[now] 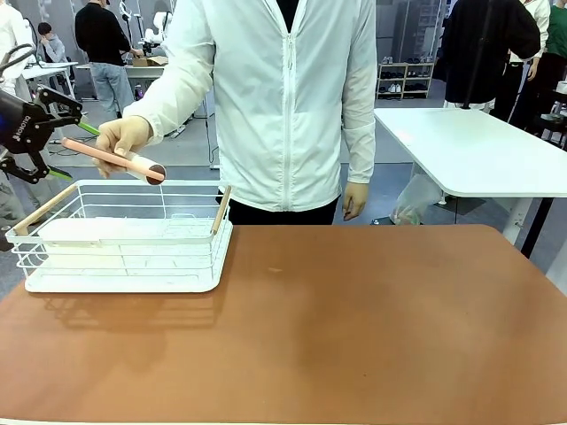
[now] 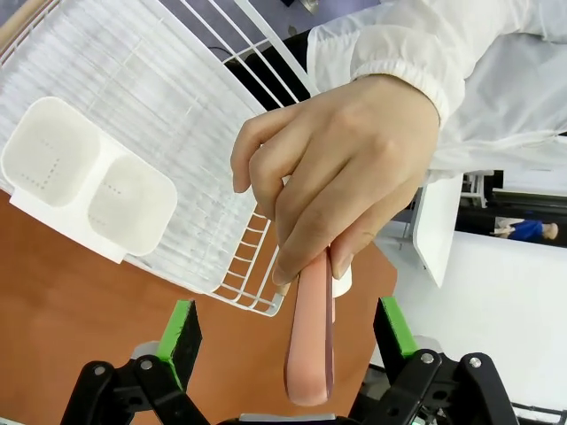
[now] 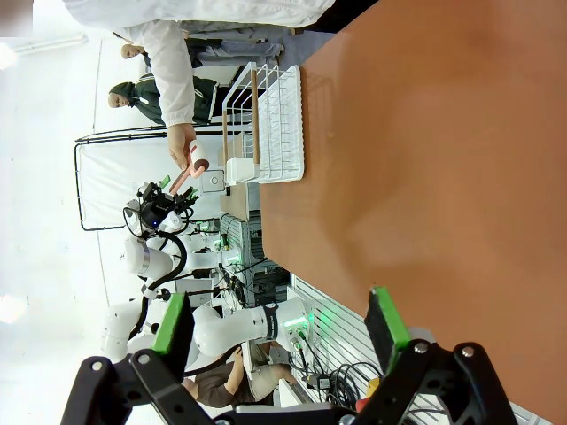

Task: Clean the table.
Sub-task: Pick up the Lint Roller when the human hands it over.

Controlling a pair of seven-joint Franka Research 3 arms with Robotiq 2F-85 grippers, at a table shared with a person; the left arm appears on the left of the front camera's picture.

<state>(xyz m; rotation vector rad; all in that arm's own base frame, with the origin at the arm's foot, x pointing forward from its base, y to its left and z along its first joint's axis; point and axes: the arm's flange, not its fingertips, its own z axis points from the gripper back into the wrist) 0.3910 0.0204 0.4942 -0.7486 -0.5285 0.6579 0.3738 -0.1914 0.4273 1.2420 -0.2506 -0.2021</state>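
If we close our left gripper off-centre, the pink handle may slip from the person's hand into the white wire basket, at 10 o'clock on the table. Left wrist: jaws wide, handle between them untouched, hand crowding 12 o'clock. Right wrist: right gripper gapes, empty

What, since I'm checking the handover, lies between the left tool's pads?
In the left wrist view, a pink handle lies between the open left tool's green pads, touching neither; a person's hand holds its far end.
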